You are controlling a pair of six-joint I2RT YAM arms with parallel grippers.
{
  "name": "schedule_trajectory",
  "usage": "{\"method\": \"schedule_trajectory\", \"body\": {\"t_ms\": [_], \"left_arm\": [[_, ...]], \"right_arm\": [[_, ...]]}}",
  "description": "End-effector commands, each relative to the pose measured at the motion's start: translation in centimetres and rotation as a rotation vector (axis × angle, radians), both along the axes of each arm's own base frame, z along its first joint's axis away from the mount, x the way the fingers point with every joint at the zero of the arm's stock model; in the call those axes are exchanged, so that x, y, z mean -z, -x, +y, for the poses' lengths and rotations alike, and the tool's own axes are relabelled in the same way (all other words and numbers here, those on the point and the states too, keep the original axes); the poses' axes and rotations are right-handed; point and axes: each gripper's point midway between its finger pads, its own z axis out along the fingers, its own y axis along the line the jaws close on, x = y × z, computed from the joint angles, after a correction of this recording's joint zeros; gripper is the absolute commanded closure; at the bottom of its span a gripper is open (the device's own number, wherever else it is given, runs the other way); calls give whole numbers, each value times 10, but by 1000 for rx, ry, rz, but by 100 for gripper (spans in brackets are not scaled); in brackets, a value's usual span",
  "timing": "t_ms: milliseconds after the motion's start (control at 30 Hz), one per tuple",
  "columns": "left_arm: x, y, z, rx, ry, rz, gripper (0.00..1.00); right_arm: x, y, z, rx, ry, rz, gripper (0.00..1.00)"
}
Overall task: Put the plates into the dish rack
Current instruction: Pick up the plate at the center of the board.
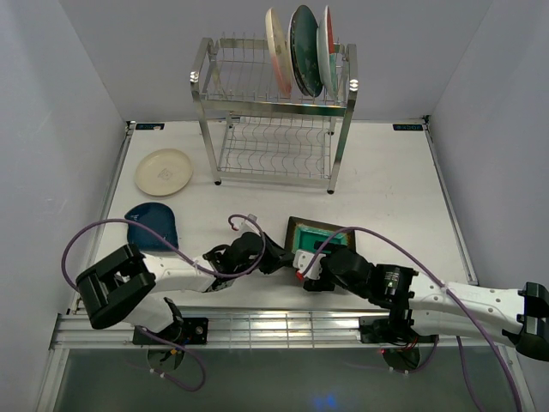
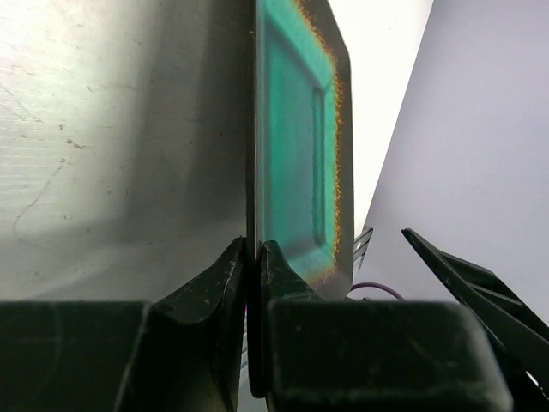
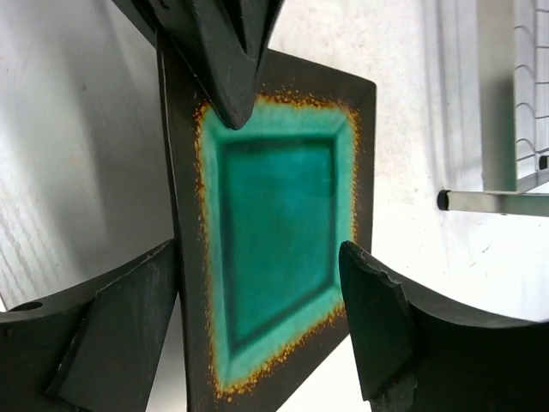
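White table (image 1: 386, 189), grey walls on three sides.

- **Nearest you, table centre:** the left gripper (image 2: 255, 249) is clenched on the rim of the square green plate (image 1: 330, 233), one finger on each face.
- **Just right of it:** the right gripper (image 3: 259, 253) has its jaws spread across the same plate and grips nothing. You cannot tell whether the plate is off the table.
- **Farther left:** the dark blue plate (image 1: 153, 226) lies flat, and the cream plate (image 1: 164, 172) lies flat just beyond it.
- **Far edge:** the dish rack (image 1: 249, 103) carries the racked plates (image 1: 304, 50), at least three, upright at the right end of its upper tier. No plate shows in the lower tier.

Judgement: roughly half loaded. You have three plates left, with the green one in hand.
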Motion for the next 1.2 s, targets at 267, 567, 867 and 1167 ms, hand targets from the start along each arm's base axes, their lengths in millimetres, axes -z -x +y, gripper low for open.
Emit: {"method": "schedule_trajectory", "body": {"t_ms": [267, 567, 867, 1167], "left_arm": [[-17, -5, 53, -112, -103, -125, 100], [-26, -10, 84, -183, -222, -157, 100], [-40, -8, 104, -153, -287, -274, 100], [-56, -13, 105, -84, -400, -360, 100]], "right_arm": [[-55, -19, 7, 108, -201, -102, 20], [-56, -19, 5, 117, -208, -108, 17], [-84, -37, 1, 265, -360, -163, 2], [-97, -49, -2, 359, -376, -200, 2]]}}
